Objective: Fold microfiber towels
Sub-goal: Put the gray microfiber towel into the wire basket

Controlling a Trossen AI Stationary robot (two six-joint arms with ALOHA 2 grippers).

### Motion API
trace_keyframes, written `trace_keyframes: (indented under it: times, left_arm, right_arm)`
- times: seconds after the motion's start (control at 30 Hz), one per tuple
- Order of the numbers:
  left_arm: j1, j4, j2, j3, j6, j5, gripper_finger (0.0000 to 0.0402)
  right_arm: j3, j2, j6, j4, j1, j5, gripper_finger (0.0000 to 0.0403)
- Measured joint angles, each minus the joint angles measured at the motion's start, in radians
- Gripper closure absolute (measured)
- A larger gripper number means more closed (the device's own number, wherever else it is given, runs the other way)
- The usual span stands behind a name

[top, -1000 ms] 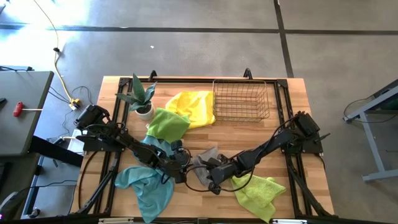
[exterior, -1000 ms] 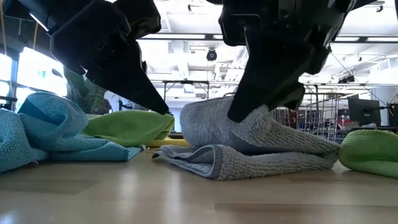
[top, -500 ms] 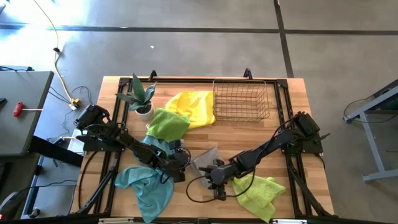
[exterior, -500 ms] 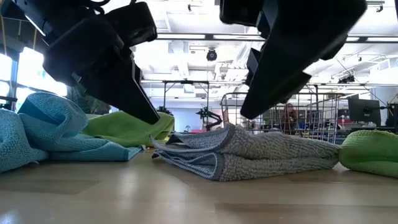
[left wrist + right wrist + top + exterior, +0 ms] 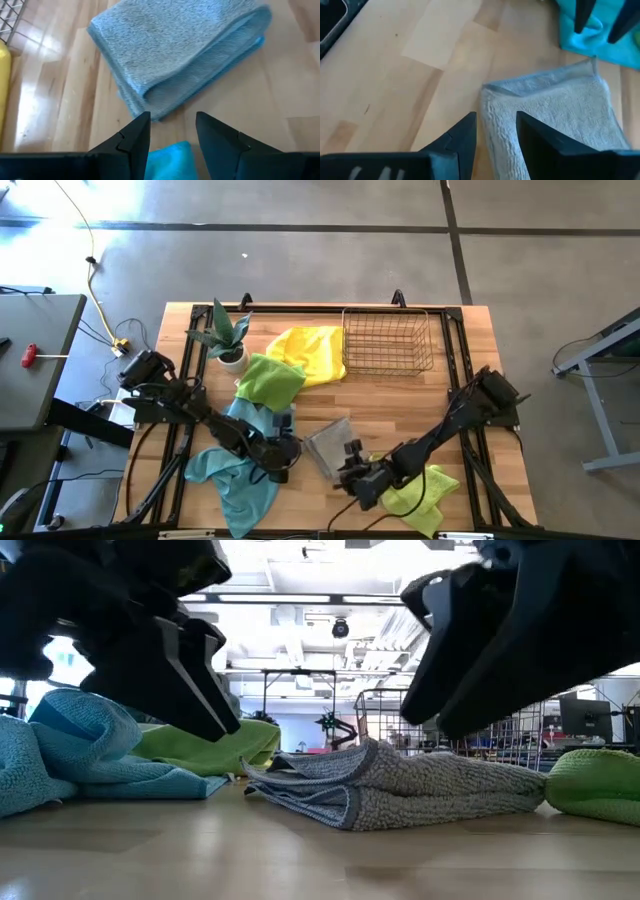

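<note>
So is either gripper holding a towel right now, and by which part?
Nothing is held. The left gripper and right gripper both stand open and empty beside the folded grey towel, which lies free on the table.

Lighting: bright and even from overhead, with ceiling strip lights blown out in the low view and pale glare streaks on the worktop (image 5: 45, 95). Shadows soft and short. Focus: near arms silhouetted and blurred in the low view, room beyond hazy.

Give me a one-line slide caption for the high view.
Folded grey towel lies released at table centre, left gripper and right gripper open either side of it.
</note>
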Motion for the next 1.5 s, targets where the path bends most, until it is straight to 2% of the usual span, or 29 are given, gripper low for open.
trace_keyframes:
  times: [0.17,0.4,0.5,0.83,1.2,1.33,1.5]
  left_arm:
    - [-0.028,0.005,0.0,0.0,-0.052,-0.001,0.0252]
    - [-0.078,0.007,0.0,0.0,-0.091,-0.007,0.0252]
    - [-0.091,0.016,0.0,0.0,-0.09,-0.017,0.0252]
    - [-0.094,0.031,0.0,0.0,-0.088,-0.023,0.0252]
    - [-0.095,0.046,0.0,0.0,-0.088,-0.038,0.0252]
    - [-0.095,0.053,0.0,0.0,-0.089,-0.038,0.0252]
    - [-0.095,0.053,0.0,0.0,-0.091,-0.037,0.0252]
  right_arm:
    - [0.0,0.071,0.023,0.109,0.0,-0.024,0.0254]
    - [-0.001,0.087,0.025,0.134,0.0,0.074,0.0217]
    - [-0.001,0.087,0.026,0.136,0.0,0.076,0.0212]
    - [-0.001,0.105,0.03,0.137,-0.019,0.014,0.0212]
    - [0.004,0.136,0.029,0.141,-0.099,-0.045,0.0213]
    - [0.005,0.144,0.036,0.129,-0.133,-0.049,0.0228]
    - [0.005,0.172,0.078,0.128,-0.15,-0.063,0.0268]
